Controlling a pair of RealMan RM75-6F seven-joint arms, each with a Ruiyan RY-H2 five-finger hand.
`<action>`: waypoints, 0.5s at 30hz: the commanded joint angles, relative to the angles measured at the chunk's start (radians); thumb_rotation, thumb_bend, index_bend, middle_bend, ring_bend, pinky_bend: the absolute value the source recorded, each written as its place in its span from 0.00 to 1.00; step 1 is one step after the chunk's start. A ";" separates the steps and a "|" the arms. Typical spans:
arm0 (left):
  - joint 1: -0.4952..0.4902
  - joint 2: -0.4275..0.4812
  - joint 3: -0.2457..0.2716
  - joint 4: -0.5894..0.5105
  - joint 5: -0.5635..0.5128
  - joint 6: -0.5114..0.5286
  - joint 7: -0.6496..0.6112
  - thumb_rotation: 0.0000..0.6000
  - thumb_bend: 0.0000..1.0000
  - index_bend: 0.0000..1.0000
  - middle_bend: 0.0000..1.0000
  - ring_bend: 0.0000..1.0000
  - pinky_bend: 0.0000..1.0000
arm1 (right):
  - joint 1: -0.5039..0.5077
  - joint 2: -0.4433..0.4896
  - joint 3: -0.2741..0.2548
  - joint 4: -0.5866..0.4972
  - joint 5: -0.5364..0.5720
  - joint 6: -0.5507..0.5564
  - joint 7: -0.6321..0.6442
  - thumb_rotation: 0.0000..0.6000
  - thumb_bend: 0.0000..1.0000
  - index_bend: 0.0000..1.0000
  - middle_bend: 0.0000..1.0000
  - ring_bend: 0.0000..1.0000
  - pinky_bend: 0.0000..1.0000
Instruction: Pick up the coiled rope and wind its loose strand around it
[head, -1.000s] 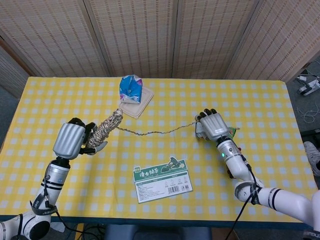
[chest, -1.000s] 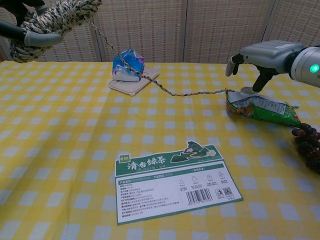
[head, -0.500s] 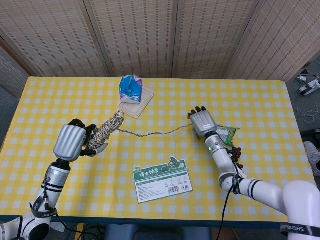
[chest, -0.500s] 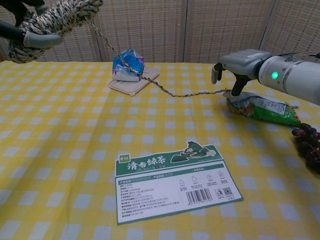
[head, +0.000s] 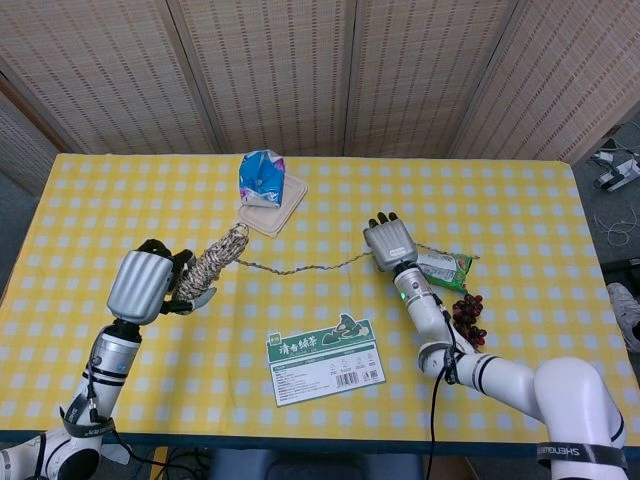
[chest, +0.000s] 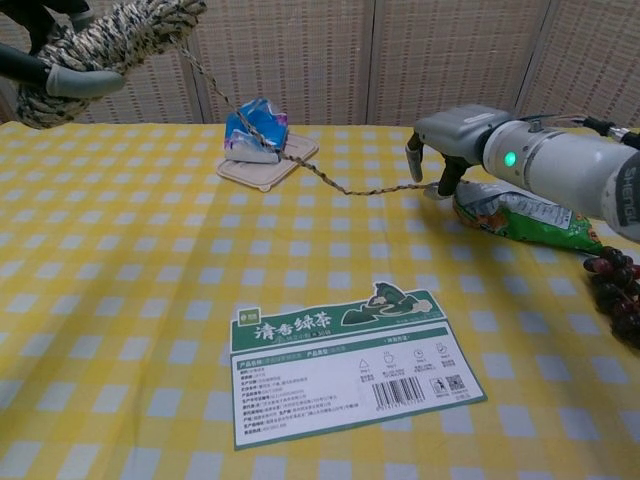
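My left hand (head: 148, 284) grips the coiled, speckled rope (head: 214, 261) and holds it raised above the table; in the chest view the left hand (chest: 48, 62) and the coil (chest: 112, 42) show at the top left. The loose strand (chest: 338, 186) runs down from the coil, past the white tray, and lies across the cloth to the right. My right hand (head: 387, 243) hovers over a middle part of the strand. Its fingers (chest: 412, 160) hang down and apart on either side of the strand, and nothing shows pinched between them.
A blue packet (head: 261, 175) lies on a white tray (head: 287, 206) at the back. A green snack bag (head: 441, 268) and dark grapes (head: 467, 316) lie just right of my right hand. A green-and-white card (head: 326, 361) lies near the front edge.
My right hand has moved left, off the snack bag and over a middle part of the strand. The left hand and coil have stayed in place.
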 joint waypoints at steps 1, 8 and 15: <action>0.001 0.000 -0.001 0.001 0.000 0.000 -0.001 0.59 0.23 0.73 0.84 0.67 0.39 | 0.005 -0.006 0.002 0.011 0.005 -0.003 0.003 1.00 0.32 0.46 0.29 0.16 0.20; 0.002 0.002 -0.001 0.003 -0.002 -0.002 0.001 0.59 0.23 0.73 0.84 0.67 0.39 | 0.015 -0.020 -0.003 0.037 0.014 -0.014 0.003 1.00 0.32 0.48 0.30 0.17 0.20; 0.004 0.001 -0.001 0.008 -0.004 -0.004 0.002 0.59 0.23 0.73 0.84 0.67 0.39 | 0.021 -0.031 -0.005 0.056 0.021 -0.020 0.006 1.00 0.34 0.51 0.31 0.17 0.21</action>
